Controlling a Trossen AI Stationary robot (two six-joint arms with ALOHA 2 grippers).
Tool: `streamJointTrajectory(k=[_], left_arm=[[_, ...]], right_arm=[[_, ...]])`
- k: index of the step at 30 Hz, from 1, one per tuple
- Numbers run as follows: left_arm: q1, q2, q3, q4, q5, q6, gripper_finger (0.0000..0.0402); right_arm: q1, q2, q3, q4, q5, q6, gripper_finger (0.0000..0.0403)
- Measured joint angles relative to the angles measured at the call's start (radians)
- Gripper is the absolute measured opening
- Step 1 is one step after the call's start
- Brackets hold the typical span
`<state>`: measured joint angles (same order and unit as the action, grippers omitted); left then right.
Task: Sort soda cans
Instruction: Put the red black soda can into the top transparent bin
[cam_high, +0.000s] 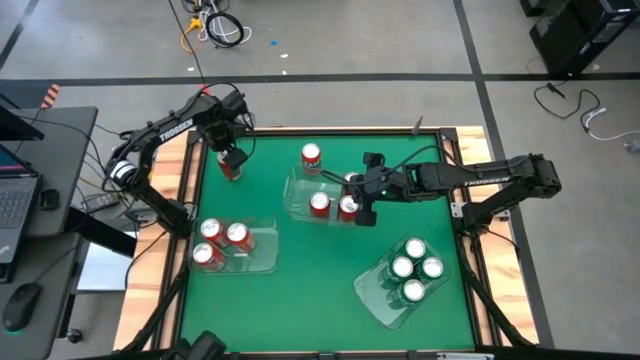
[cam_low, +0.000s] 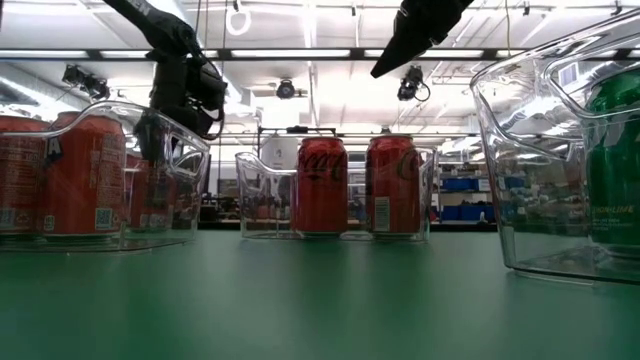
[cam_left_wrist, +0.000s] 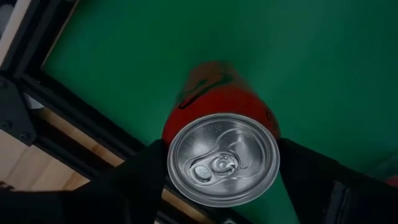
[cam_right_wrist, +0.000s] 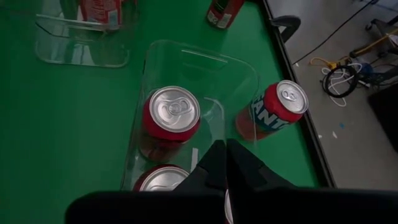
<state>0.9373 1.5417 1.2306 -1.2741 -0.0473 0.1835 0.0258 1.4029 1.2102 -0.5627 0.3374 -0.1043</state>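
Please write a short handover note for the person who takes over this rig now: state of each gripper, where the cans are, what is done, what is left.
Left gripper: fingers around a red can at the far left of the mat; firm grip not confirmed.
Right gripper: shut, empty, over the middle bin.
Done: three red cans in the near-left bin, three red cans in the middle bin, four green cans in the near-right bin.
Left: the red can at the left gripper and one loose red can behind the middle bin.
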Motion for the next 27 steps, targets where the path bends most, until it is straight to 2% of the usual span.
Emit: streamJointTrajectory(k=[6,13,19,27], left_arm=[[-0.005,-0.001,0.108,-0.056,0.02,-0.006,0.0273],[-0.019,0.0,0.139,-0.075,0.05,-0.008,0.0243],[-0.052,-0.001,0.136,-0.064,0.067,0.004,0.0243],[-0.084,-0.01,0.015,0.039,0.07,-0.016,0.0243]], right_arm=[[0.0,0.0,0.0,0.001,0.0,0.0,0.0],[0.0,0.0,0.0,0.0,0.0,-0.001,0.0],[0.0,0.0,0.0,0.0,0.0,-0.003,0.0],[0.0,0.0,0.0,0.001,0.0,0.0,0.0]])
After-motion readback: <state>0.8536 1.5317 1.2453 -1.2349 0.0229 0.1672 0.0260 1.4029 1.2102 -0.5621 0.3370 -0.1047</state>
